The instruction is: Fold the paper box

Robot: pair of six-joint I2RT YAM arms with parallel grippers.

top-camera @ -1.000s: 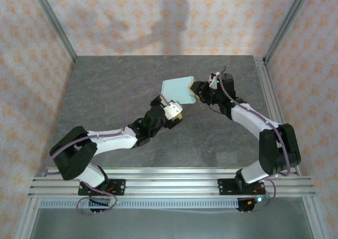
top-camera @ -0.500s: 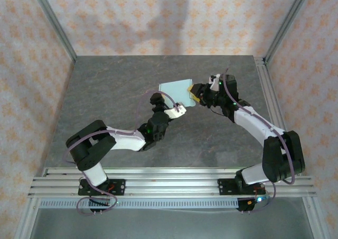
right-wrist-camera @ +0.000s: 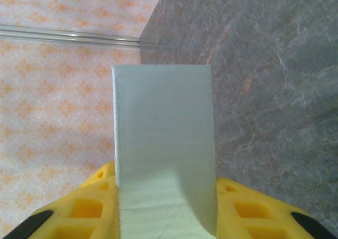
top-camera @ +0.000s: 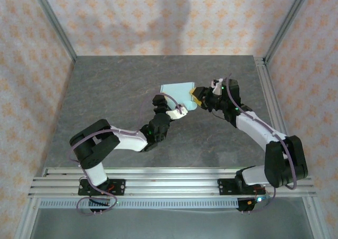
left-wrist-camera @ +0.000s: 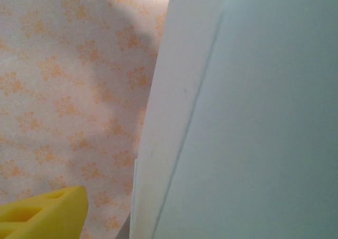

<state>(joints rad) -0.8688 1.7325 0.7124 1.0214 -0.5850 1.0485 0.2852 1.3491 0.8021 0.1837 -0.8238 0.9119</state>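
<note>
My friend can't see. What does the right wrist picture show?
A pale mint paper box sticks out from between the yellow fingers of the right gripper, which pinch it. Behind are a grey table and an orange-patterned wall.

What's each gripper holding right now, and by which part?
The right gripper clamps the paper box by its right end. The left gripper is at its near edge; the finger in view stands off the card, so no hold shows.
</note>
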